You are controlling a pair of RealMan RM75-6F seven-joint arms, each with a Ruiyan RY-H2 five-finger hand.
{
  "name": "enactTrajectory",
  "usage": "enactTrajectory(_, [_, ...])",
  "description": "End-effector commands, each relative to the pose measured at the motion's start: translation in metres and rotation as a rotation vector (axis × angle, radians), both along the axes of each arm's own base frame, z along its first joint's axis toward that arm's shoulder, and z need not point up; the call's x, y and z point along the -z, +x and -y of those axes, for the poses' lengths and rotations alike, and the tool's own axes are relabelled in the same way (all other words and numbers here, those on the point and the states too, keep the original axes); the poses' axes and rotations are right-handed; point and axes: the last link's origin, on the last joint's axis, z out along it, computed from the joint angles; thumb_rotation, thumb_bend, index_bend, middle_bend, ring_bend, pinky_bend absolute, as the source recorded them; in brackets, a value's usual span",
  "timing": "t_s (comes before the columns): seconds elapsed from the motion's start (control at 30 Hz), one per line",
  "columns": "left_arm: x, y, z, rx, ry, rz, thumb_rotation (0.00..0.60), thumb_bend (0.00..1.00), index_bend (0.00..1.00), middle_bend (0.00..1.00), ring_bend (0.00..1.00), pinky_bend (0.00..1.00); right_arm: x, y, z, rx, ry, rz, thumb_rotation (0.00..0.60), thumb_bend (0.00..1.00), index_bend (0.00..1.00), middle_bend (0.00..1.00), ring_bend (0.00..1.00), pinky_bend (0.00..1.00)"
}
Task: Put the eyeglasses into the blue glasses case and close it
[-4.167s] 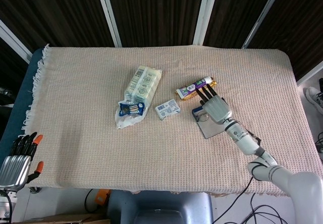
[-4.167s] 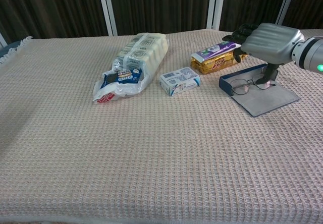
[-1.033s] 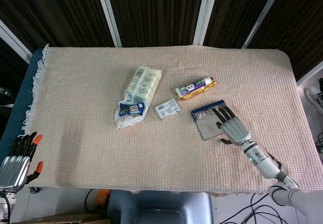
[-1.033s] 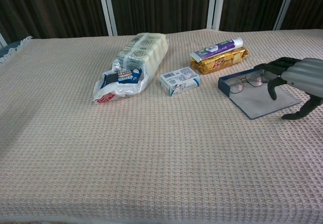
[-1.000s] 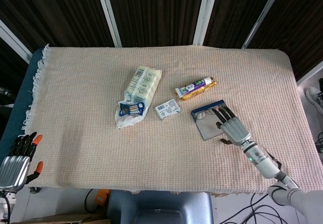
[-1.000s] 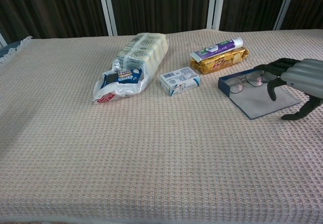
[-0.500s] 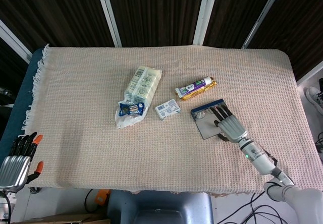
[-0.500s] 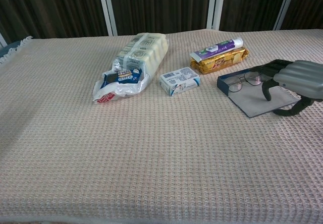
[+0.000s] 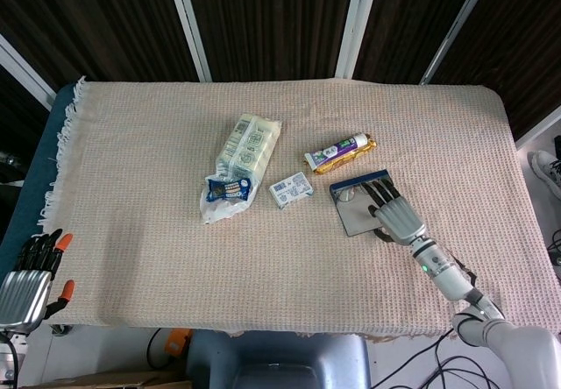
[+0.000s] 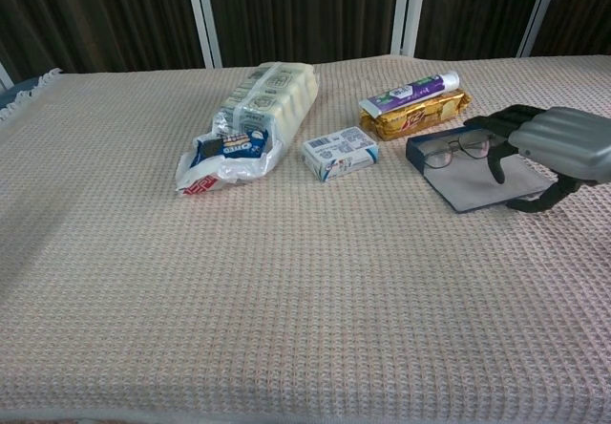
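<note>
Lying open, blue case (image 10: pixel 468 187) (eyeglasses (image 10: pixel 449 151) inside)

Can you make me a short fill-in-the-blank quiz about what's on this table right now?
1. The eyeglasses lie inside the open blue ____.
2. The right hand rests on the case's flat ____.
3. The purple toothpaste tube lies on top of a ____ snack packet.
4. The left hand is off the table's ____ edge.

Missing words: glasses case; lid; golden; left
</note>
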Motion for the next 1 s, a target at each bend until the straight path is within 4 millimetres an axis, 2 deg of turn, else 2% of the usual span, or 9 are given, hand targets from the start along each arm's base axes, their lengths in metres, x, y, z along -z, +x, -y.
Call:
enactTrajectory(0.03, [0.000, 0.000, 0.000, 0.000, 0.000, -0.001, 0.600, 0.41, 0.00, 0.00, 0.01, 0.06, 0.000, 0.005, 0.005, -0.005, -0.015, 0.004, 0.600, 0.45, 0.64, 0.09, 0.00, 0.00])
enactTrajectory(0.37, [0.000, 0.000, 0.001, 0.000, 0.005, -0.003, 0.600, 0.41, 0.00, 0.00, 0.01, 0.06, 0.001, 0.027, 0.029, -0.004, -0.052, 0.010, 0.600, 0.49, 0.68, 0.11, 0.00, 0.00])
enactTrajectory(0.7, [-0.002, 0.000, 0.001, 0.000, 0.010, 0.002, 0.600, 0.41, 0.00, 0.00, 0.01, 0.06, 0.005, 0.037, 0.046, 0.035, -0.073, -0.017, 0.600, 0.51, 0.68, 0.11, 0.00, 0.01])
enactTrajectory(1.0, [-0.002, 0.000, 0.002, 0.006, 0.009, 0.006, 0.600, 0.41, 0.00, 0.00, 0.01, 0.06, 0.010, 0.036, 0.038, 0.020, -0.060, -0.005, 0.600, 0.68, 0.71, 0.12, 0.00, 0.01])
